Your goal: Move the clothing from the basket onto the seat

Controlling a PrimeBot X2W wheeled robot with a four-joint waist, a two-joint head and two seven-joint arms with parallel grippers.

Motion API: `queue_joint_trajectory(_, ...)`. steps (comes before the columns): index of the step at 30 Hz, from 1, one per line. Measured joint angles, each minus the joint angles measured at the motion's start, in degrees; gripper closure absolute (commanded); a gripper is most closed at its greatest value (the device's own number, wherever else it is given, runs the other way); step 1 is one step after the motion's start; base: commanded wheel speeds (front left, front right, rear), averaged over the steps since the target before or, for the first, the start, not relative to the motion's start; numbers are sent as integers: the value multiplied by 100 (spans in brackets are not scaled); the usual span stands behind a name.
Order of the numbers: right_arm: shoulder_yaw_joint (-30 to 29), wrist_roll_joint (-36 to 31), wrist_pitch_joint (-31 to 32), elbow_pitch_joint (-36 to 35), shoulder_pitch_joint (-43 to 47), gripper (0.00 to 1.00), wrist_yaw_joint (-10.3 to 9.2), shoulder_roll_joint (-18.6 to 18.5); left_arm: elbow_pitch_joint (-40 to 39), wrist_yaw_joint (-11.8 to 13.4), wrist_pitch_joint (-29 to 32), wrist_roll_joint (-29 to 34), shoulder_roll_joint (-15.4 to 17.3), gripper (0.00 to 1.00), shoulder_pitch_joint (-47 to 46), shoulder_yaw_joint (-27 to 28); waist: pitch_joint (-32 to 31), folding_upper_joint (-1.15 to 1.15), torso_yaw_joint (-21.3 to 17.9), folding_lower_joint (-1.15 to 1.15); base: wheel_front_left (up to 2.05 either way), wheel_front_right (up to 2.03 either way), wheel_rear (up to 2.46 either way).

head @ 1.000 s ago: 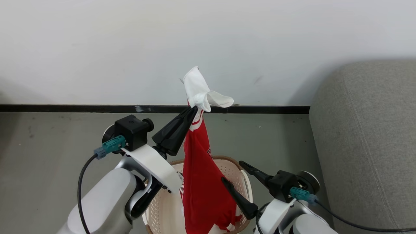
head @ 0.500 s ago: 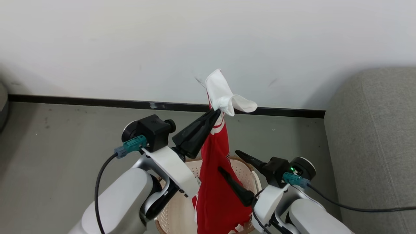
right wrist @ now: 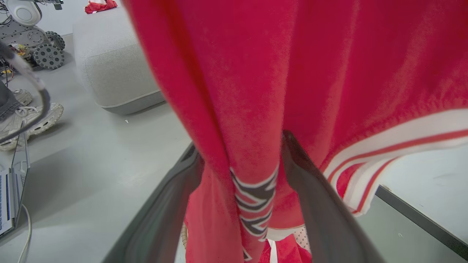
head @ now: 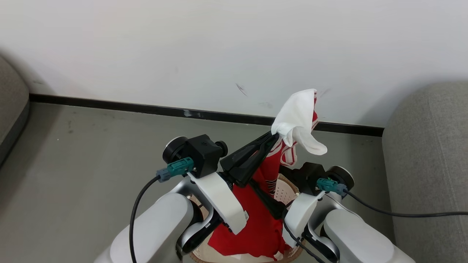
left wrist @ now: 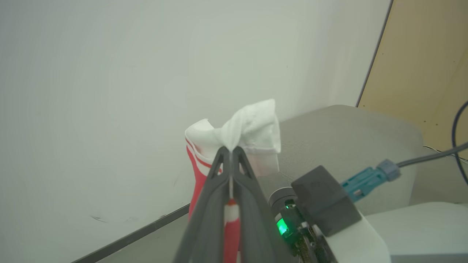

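My left gripper is shut on the clothing and holds it up above the basket. A white piece bunches over the fingertips, and a red garment with white stripes hangs down into the basket. In the left wrist view the left gripper pinches white and red fabric. My right gripper is open. In the right wrist view the right gripper has one finger on each side of the hanging red garment. The grey seat stands at the right.
Another grey cushion is at the left edge, and a white wall with a black skirting lies ahead. The right wrist view shows a grey cushion with a red cloth on it, a person's shoe, a laptop and a wheeled machine.
The head camera has swung left, so the scene has shifted right. My left gripper still holds the clothing, now closer to the right arm. The right gripper now straddles the hanging red garment.
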Motion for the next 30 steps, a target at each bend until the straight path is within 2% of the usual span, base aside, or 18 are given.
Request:
queue_joint_trajectory(3,14,86,-1,24,-63,0,0,3,-1,0,8,-1,-4,100,0,-26,5,0,40,0,0,0,0)
queue_joint_trajectory(4,45,131,-1,64,-85,40,0,3,-2,0,14,-1,-11,100,0,-35,7,0,58,0,0,0,0)
queue_joint_trajectory(5,79,158,-1,120,-88,100,0,4,-2,0,16,-1,-20,100,0,-43,9,0,75,0,0,0,0)
queue_joint_trajectory(18,141,436,-1,298,-92,100,0,14,14,11,41,-11,0,100,1,57,1,0,111,0,0,0,0)
queue_joint_trajectory(30,-541,459,0,-58,-75,100,-1,-32,137,160,-48,-165,175,100,170,388,-13,0,-30,0,0,0,0)
